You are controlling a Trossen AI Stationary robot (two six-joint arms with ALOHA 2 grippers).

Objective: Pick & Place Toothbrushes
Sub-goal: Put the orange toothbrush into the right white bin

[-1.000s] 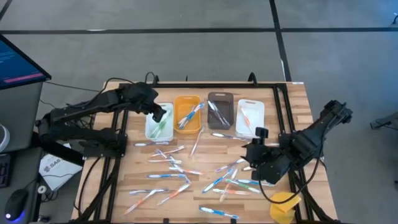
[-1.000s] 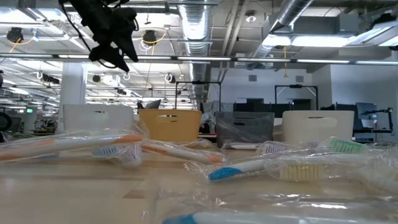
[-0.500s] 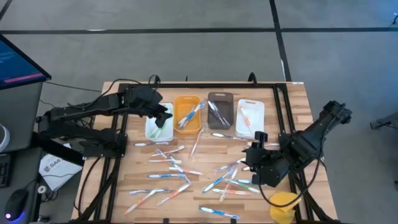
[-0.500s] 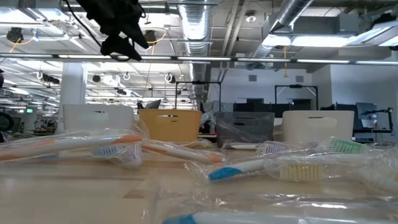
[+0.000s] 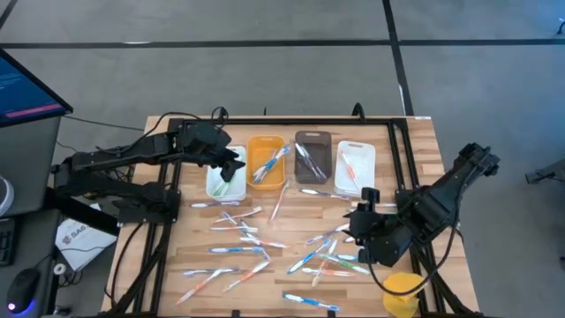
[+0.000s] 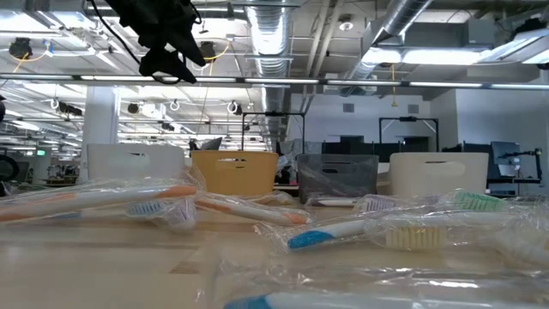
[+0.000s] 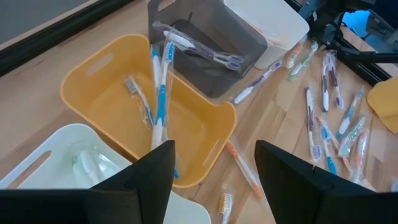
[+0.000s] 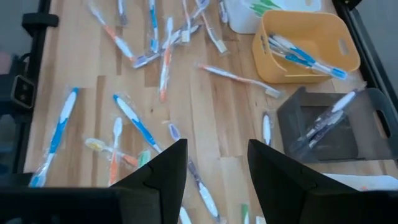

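Observation:
Several wrapped toothbrushes (image 5: 265,243) lie flat and scattered on the wooden table. Others lie in a row of bins at the far side: left white bin (image 5: 214,187), yellow bin (image 5: 266,181), grey bin (image 5: 312,139) and right white bin (image 5: 357,148). My left gripper (image 5: 233,164) hangs open above the left white bin, nothing between its fingers (image 7: 214,180); the low view shows it high up (image 6: 167,62). My right gripper (image 5: 357,223) hovers open above the table's right half, over loose toothbrushes (image 8: 134,121), and holds nothing (image 8: 214,174).
A yellow sponge-like lump (image 5: 402,292) sits at the near right corner. Black frame rails (image 5: 399,168) run along the table's sides. A monitor (image 5: 26,88) stands off the table to the left. Bare wood shows along the table's near left edge (image 5: 168,291).
My left gripper has risen a little and swung slightly toward the table's right above the left white bin, tipping somewhat, then held still. It stays open. The toothbrushes and bins lie as before.

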